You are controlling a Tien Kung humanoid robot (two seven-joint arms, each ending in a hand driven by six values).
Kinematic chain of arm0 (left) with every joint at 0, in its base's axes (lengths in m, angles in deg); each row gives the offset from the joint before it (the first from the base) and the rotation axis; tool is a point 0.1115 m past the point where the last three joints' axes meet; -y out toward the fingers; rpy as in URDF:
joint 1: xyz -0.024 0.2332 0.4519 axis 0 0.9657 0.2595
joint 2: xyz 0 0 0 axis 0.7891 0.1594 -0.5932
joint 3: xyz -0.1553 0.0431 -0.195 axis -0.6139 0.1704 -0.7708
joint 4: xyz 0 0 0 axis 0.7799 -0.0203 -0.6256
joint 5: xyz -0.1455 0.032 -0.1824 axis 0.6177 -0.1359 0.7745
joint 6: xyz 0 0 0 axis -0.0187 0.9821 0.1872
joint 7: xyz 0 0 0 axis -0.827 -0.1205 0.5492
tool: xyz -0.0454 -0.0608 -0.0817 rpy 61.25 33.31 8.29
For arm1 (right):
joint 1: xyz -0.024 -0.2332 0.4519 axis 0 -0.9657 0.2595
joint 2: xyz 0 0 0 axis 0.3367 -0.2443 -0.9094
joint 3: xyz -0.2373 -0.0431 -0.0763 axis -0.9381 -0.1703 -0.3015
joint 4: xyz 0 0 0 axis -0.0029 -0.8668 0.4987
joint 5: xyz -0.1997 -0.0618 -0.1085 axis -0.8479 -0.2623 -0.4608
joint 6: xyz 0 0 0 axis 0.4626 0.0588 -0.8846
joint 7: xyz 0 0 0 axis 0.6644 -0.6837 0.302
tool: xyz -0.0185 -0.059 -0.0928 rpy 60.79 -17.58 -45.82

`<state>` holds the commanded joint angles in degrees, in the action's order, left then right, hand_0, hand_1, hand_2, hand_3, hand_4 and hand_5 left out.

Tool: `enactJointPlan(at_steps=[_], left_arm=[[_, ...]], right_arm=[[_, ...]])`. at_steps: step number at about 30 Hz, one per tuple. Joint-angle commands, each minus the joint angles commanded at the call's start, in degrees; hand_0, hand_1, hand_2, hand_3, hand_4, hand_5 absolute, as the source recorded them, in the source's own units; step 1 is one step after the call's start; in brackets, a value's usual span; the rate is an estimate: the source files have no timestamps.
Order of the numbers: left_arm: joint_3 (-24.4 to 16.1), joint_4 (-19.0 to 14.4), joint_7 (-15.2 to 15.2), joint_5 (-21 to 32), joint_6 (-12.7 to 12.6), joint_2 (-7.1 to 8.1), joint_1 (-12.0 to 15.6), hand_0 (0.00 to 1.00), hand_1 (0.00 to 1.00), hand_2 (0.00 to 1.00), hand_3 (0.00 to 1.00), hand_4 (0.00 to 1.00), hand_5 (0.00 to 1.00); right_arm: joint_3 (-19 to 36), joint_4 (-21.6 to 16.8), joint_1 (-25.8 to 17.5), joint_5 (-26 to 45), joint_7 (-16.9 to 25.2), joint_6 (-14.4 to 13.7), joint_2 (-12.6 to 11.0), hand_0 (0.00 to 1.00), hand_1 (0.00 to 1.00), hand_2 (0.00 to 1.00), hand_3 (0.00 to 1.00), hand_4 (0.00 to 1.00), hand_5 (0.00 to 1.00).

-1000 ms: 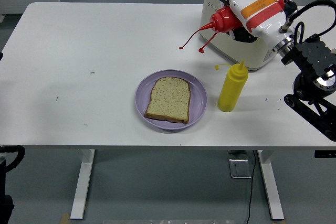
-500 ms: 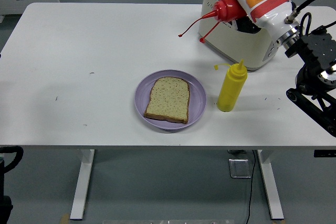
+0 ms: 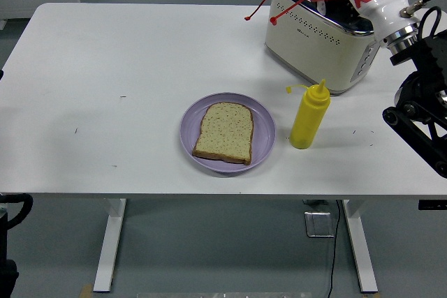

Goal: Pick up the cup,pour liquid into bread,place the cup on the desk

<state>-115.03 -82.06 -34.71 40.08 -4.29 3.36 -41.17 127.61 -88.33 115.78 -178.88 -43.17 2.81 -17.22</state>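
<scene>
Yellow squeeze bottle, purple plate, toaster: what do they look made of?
The yellow squeeze bottle looks like soft matte plastic, with a thin nozzle and tethered cap. The purple plate looks like smooth plastic or glazed ceramic; its sheen leaves that open. The toaster has a glossy cream shell, likely painted metal or plastic, with a chrome top.

two squeeze bottles (image 3: 308, 116), one plate (image 3: 261, 125), one bread slice (image 3: 224, 131), one toaster (image 3: 321, 50)
</scene>
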Motion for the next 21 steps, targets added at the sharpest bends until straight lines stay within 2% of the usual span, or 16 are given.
enactJointPlan(at_steps=[4,9,14,21], left_arm=[[0.1,0.1,0.0,0.0,0.0,-0.01,0.1,0.714,0.750,0.774,0.687,0.662,0.998],[0.1,0.0,0.0,0.0,-0.1,0.09,0.2,0.714,0.750,0.774,0.687,0.662,0.998],[0.2,0.0,0.0,0.0,0.0,0.11,0.3,0.714,0.750,0.774,0.687,0.662,0.998],[0.5,0.0,0.0,0.0,-0.1,0.15,0.3,0.714,0.750,0.774,0.687,0.662,0.998]], right_arm=[[6.1,-1.8,-2.4,10.1,5.2,-0.6,-0.1,0.002,0.032,0.206,0.367,0.751,0.214],[13.0,-1.6,-6.8,22.3,12.0,4.2,-0.3,0.002,0.034,0.209,0.370,0.749,0.217],[17.3,-1.2,-11.8,35.0,12.8,6.0,0.3,0.002,0.035,0.211,0.370,0.746,0.221],[20.0,-1.4,-18.7,51.4,13.5,7.2,1.4,0.002,0.038,0.215,0.372,0.747,0.224]])
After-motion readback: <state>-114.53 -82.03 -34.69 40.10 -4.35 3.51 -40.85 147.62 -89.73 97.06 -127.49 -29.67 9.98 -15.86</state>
